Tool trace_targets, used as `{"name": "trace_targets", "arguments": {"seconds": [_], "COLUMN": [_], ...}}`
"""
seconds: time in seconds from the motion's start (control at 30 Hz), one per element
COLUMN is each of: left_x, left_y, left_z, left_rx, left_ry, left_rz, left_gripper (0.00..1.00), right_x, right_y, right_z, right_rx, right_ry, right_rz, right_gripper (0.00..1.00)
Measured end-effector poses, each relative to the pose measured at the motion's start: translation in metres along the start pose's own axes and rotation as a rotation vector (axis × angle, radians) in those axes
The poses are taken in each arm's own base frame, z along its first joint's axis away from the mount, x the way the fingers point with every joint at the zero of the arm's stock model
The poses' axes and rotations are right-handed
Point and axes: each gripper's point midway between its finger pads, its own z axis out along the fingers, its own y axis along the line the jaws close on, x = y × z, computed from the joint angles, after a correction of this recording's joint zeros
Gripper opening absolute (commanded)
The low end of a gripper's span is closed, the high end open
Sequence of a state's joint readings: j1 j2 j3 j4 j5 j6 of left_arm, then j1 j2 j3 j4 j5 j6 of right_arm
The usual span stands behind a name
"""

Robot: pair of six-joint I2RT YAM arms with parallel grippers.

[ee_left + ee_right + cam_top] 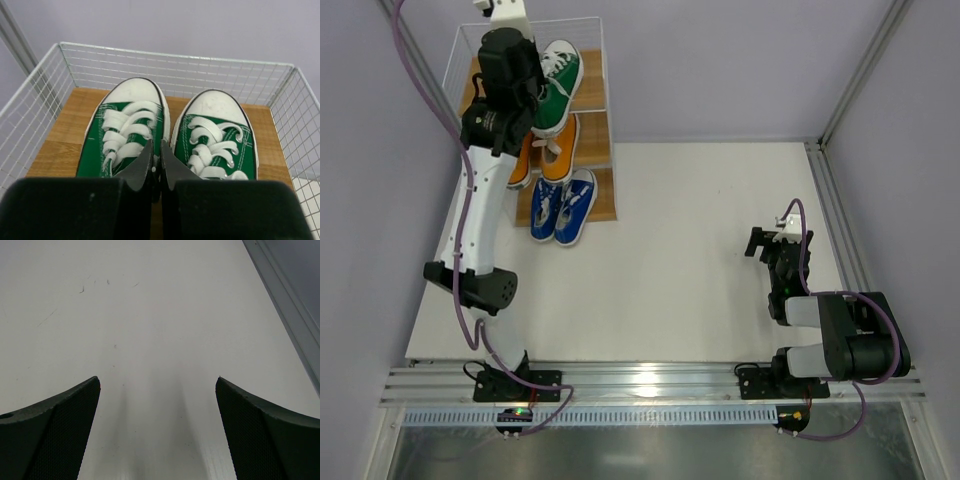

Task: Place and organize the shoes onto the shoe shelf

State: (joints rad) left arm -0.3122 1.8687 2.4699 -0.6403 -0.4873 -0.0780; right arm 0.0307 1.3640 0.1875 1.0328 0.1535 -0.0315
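Note:
The shoe shelf (602, 118) stands at the far left of the table. The green pair (558, 85) is on its top tier, the orange pair (558, 150) on the middle tier and the blue pair (565, 205) on the bottom tier. In the left wrist view the two green shoes (125, 130) (217, 135) lie side by side on the wooden board (60, 135), toes towards the wire back. My left gripper (156, 145) (525, 95) is over their heels. Its jaws are nearly together and pinch the inner rim of the left green shoe. My right gripper (765, 243) (158, 380) is open and empty, low over the table at the right.
White wire walls (175, 70) close in the top tier at the back and both sides. A metal frame rail (840, 215) runs along the table's right edge, and it also shows in the right wrist view (290, 305). Grey walls surround the table.

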Motion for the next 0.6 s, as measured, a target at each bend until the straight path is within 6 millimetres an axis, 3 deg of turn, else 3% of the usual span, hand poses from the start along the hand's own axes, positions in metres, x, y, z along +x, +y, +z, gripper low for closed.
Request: {"name": "trace_targets", "arguments": {"seconds": [0.13,0.27,0.3,0.4,0.47,0.6], "left_x": [-0.017,-0.028,-0.029,-0.031,-0.035,-0.062], "left_y": [0.012,0.019,0.018,0.015,0.013,0.016], "left_z": [0.003,0.003,0.003,0.002,-0.001,-0.030], "left_rx": [-0.005,-0.011,-0.007,0.007,0.018,0.041], "left_ry": [-0.053,-0.088,-0.092,-0.098,-0.103,-0.158], "left_rz": [-0.062,-0.102,-0.112,-0.138,-0.155,-0.199], "left_gripper": [0.04,0.26,0.39,0.57,0.63,0.82], "right_x": [0.000,0.000,0.000,0.000,0.000,0.000], "right_y": [0.000,0.000,0.000,0.000,0.000,0.000], "right_z": [0.000,0.000,0.000,0.000,0.000,0.000], "right_rx": [0.000,0.000,0.000,0.000,0.000,0.000], "right_ry": [0.000,0.000,0.000,0.000,0.000,0.000], "right_rz": [0.000,0.000,0.000,0.000,0.000,0.000], "right_gripper": [0.97,0.97,0.97,0.97,0.97,0.97]}}
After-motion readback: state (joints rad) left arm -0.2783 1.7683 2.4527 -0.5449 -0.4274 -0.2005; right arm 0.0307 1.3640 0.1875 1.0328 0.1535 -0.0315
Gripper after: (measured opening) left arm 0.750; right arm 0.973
